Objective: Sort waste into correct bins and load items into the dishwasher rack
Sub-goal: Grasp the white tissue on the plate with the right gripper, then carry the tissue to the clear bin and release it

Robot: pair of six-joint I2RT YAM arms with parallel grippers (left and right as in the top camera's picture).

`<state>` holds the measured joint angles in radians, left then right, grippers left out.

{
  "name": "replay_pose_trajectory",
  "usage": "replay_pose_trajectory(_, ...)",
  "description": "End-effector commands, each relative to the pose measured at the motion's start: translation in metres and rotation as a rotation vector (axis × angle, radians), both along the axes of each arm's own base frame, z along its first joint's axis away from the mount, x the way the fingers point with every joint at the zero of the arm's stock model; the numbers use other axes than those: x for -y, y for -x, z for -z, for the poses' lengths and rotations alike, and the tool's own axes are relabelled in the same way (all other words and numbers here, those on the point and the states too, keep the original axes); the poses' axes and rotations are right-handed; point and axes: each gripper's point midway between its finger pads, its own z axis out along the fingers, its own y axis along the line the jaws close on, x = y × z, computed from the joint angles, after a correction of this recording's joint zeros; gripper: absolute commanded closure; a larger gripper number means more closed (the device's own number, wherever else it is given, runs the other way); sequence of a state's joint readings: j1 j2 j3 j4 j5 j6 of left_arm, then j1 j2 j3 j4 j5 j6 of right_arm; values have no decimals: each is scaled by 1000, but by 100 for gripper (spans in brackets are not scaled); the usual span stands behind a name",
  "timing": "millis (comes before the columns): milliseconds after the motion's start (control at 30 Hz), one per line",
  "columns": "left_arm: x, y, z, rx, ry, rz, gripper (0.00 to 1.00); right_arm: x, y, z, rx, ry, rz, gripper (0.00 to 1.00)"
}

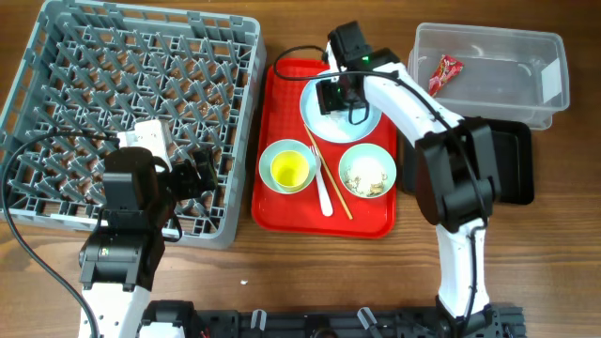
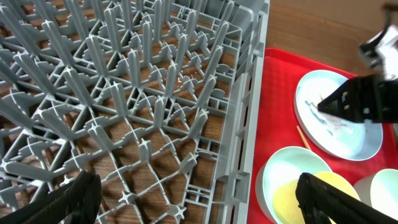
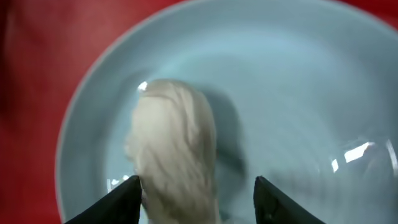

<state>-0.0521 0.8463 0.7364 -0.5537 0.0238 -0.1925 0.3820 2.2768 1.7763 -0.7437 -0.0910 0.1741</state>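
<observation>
Right fingers (image 3: 126, 202) half-open astride napkin (image 3: 177, 155) on plate (image 3: 298, 87), 9 o'clock finger touching it. Left fingers (image 2: 74, 200) wide, holding nothing, above dishwasher rack (image 2: 143, 93).

table (image 1: 310, 277) | rack (image 1: 122, 75) | red tray (image 1: 282, 94) | clear tub (image 1: 488, 34) | black tray (image 1: 519, 164)
</observation>
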Motion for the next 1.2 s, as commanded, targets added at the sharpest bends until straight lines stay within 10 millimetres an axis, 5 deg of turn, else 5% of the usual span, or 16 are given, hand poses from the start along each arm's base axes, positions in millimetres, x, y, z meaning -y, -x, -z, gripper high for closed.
replay_pose_trajectory(0, -2, -3, -9, 21, -3, -2, 0, 2, 2, 14, -27, 15, 39, 55)
replay_pose_trajectory(233, -2, -3, -9, 21, -3, -2, 0, 5, 7, 14, -49, 25, 39, 83)
replay_pose_trajectory(400, -2, -3, -9, 21, -3, -2, 0, 16, 3, -10, -21, 30, 61, 96)
replay_pose_trajectory(533, -2, -3, -9, 21, -3, -2, 0, 37, -14, -56, 72, -1, 114, 96)
replay_pose_trajectory(767, -2, -3, -9, 21, -3, -2, 0, 123, -37, -128, 209, -45, 344, 95)
replay_pose_trajectory(967, -2, -3, -9, 21, -3, -2, 0, 204, -38, -118, 165, -59, 592, 90)
replay_pose_trajectory(1167, -2, -3, -9, 21, -3, -2, 0, 238, -38, -100, 140, -47, 662, 66)
